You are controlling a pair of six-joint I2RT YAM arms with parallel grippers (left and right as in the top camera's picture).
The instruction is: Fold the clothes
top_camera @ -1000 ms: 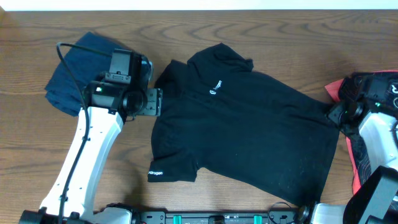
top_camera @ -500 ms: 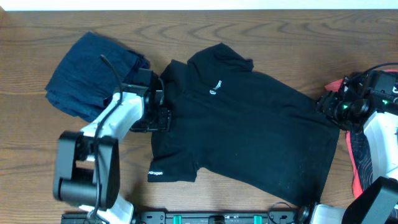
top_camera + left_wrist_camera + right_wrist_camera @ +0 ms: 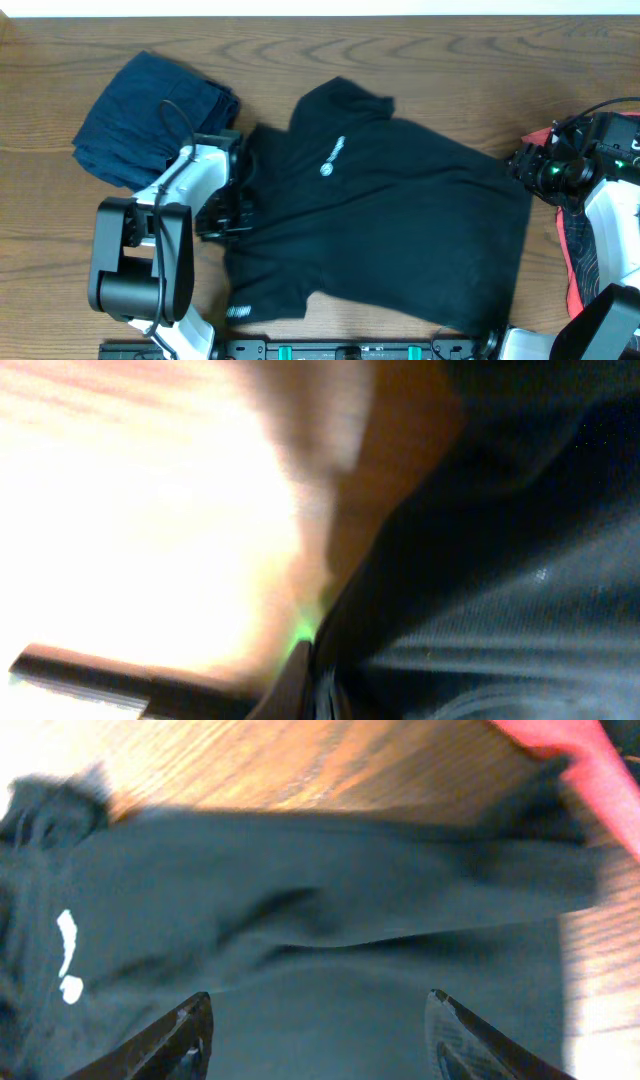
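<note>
**A:** Where does the black shirt lie?

**B:** It is spread across the middle of the wooden surface, with its collar toward the left and its white logo facing up. A navy garment lies bunched at the far left, and a coral one lies at the right edge.

**A:** And the left claw?

**B:** From overhead it sits at the shirt's left edge, by the sleeve, against the cloth. Its fingers are hidden under the wrist there. The left wrist camera is blurred, with bright wood on one side and dark fabric on the other. That claw is pinched shut.

**A:** The right claw?

**B:** Overhead it is only a dark shape by the shirt's right corner. The right wrist camera shows more: both fingertips stand wide apart above the black cloth, with nothing gripped between them. That view also catches the coral garment in its top right corner, just beside the shirt.
</note>
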